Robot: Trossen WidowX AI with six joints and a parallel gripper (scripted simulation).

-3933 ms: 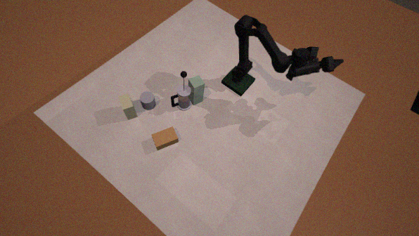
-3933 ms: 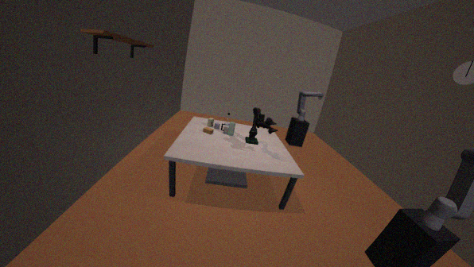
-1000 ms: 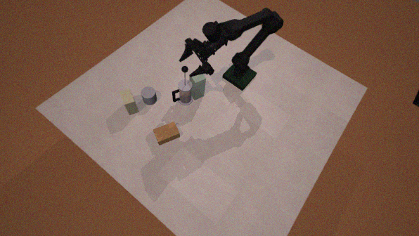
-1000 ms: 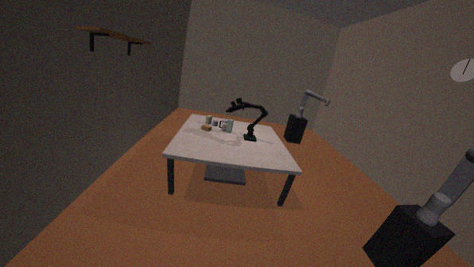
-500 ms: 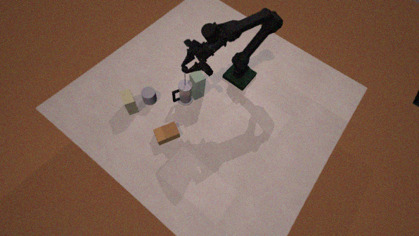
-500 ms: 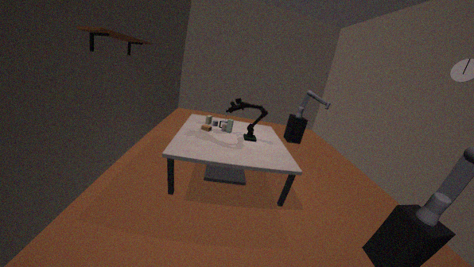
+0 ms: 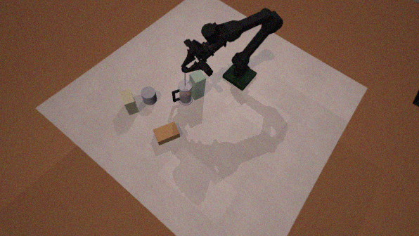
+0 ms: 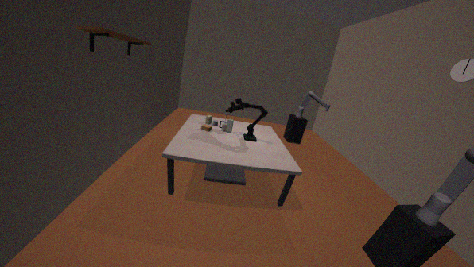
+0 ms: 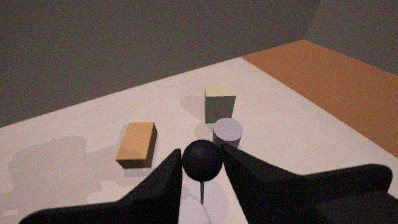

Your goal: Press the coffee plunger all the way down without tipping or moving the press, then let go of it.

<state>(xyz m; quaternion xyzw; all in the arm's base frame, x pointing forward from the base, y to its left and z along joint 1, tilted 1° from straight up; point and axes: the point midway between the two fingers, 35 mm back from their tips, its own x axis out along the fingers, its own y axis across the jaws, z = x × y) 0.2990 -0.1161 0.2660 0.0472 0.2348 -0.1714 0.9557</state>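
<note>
While the plunger knob [image 9: 202, 160] sits pinched in the claw [image 9: 201, 161], its rod is fully raised above the press [image 7: 185, 93] near the bench's [image 7: 299, 116] far edge; an off-axis push could tip it against the green box [image 7: 197, 84].

End effector [image 9: 202, 159] clamps plunger knob [image 9: 201, 160] above press [image 7: 185, 93]; box [image 7: 197, 84] beside

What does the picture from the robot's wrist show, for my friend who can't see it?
The black gripper is shut on the round black plunger knob, a finger on each side. Beyond, on the white table, sit an orange block, a grey cylinder and a pale green box.
</note>
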